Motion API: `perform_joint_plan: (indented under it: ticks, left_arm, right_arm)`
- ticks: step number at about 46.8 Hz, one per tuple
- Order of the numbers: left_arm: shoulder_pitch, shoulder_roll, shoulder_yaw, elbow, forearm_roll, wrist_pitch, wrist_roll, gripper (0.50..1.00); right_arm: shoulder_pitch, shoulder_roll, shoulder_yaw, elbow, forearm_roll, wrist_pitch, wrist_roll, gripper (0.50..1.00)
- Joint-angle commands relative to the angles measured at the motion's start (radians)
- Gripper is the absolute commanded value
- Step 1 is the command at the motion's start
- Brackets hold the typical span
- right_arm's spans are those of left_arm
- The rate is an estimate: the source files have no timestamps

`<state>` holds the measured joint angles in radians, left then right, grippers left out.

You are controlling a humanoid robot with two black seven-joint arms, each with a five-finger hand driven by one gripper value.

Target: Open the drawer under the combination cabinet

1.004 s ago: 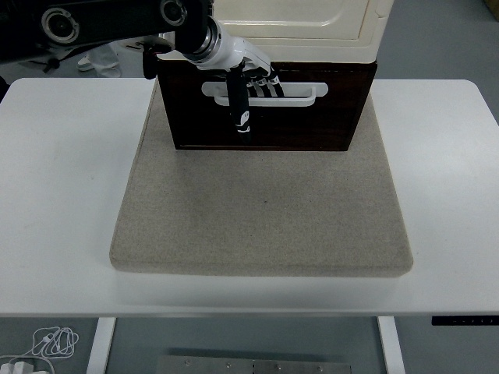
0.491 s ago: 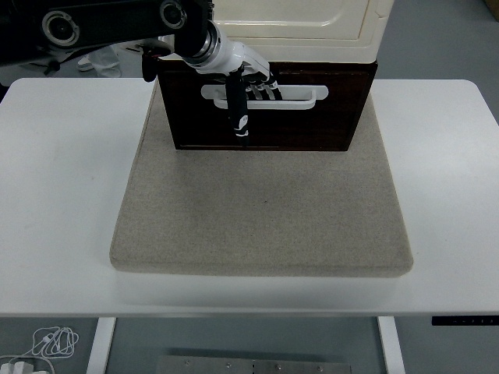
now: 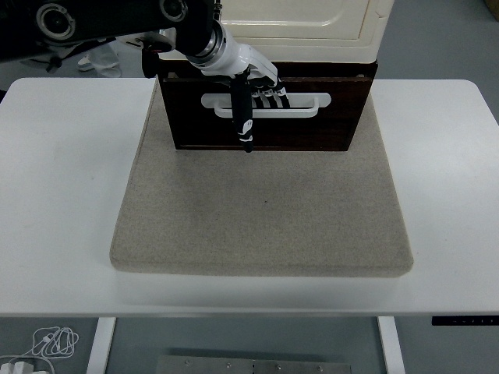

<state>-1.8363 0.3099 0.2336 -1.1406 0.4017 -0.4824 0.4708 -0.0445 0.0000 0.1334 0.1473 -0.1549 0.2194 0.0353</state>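
So my left arm [image 3: 101, 23] is coming in from the top left and my left hand [image 3: 245, 74] is sitting right at the drawer [image 3: 265, 109]. My fingers [image 3: 269, 87] are curling through the white handle [image 3: 269, 105], hooked over its top bar and closed on it, while the thumb [image 3: 243, 121] is hanging straight down in front of the dark wood.

What's just changed: compared with a second ago, the handle is sitting a bit further right and slightly lower in my view, and my hand is riding along with it. A thin strip of the drawer's top edge is now showing under the cream cabinet [image 3: 304, 27], so I'm reading that as the drawer starting to slide out toward me. Only a sliver so far though, so I'm guessing most of the pull is still ahead.

The drawer is sitting under the cabinet at the back of the beige mat [image 3: 261, 210], which is lying on the white counter [image 3: 444, 195]. My right hand isn't showing anywhere.
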Motion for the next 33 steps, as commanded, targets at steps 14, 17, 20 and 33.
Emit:
perform_joint_plan:
  ticks: [14,17,20,33]
  left_arm:
    - [0.0,0.005,0.0,-0.034,0.0,-0.007,0.0,1.0]
    - [-0.003,0.005,0.0,-0.036,0.0,-0.01,0.0,1.0]
    - [-0.003,0.005,-0.002,-0.036,0.0,-0.015,0.0,1.0]
    - [-0.006,0.012,-0.014,-0.05,0.0,-0.03,0.0,1.0]
  right_arm:
    - [0.0,0.0,0.0,0.0,0.0,0.0,0.0,0.926]
    - [0.0,0.0,0.0,0.0,0.0,0.0,0.0,0.926]
    - [0.0,0.0,0.0,0.0,0.0,0.0,0.0,0.926]
    - [0.0,0.0,0.0,0.0,0.0,0.0,0.0,0.926]
